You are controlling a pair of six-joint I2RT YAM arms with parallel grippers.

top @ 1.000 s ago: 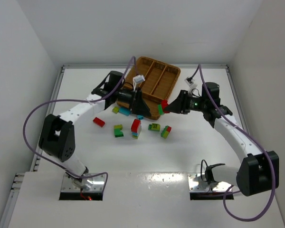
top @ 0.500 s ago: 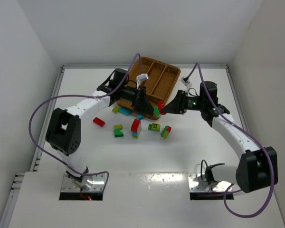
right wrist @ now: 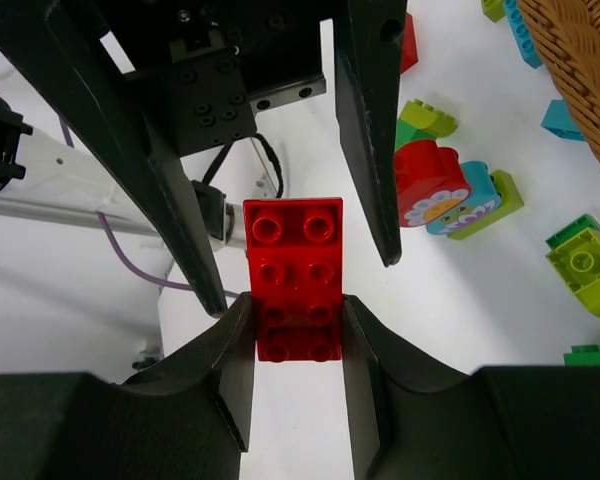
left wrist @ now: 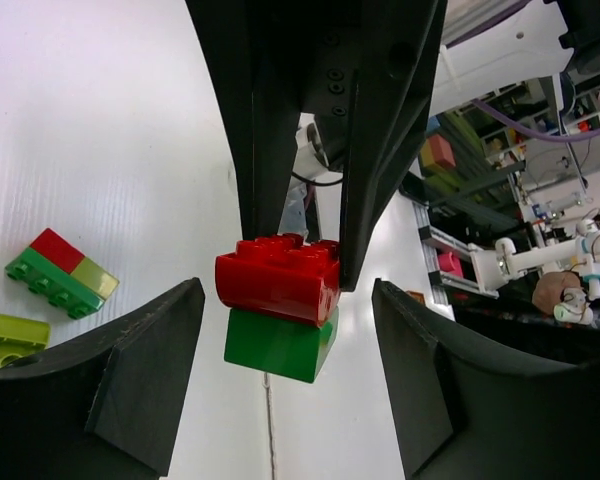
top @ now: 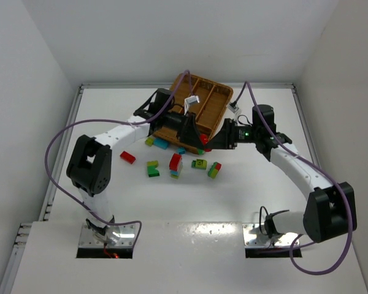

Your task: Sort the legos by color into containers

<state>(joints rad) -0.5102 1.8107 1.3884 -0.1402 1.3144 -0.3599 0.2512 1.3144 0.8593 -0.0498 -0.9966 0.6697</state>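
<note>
Studded red brick, stacked on a glossy green brick, hangs clamped in the right gripper near the woven wicker tray; the left gripper faces it, fingers spread, arms stretched inward over the table.

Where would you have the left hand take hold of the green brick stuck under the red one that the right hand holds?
Grip the green brick by its two flat side faces, coming in head-on, opposite the right hand. That hand seems to pinch only the red brick, so the green one hangs clear below its fingers, and the open left hand faces it squarely.
</note>
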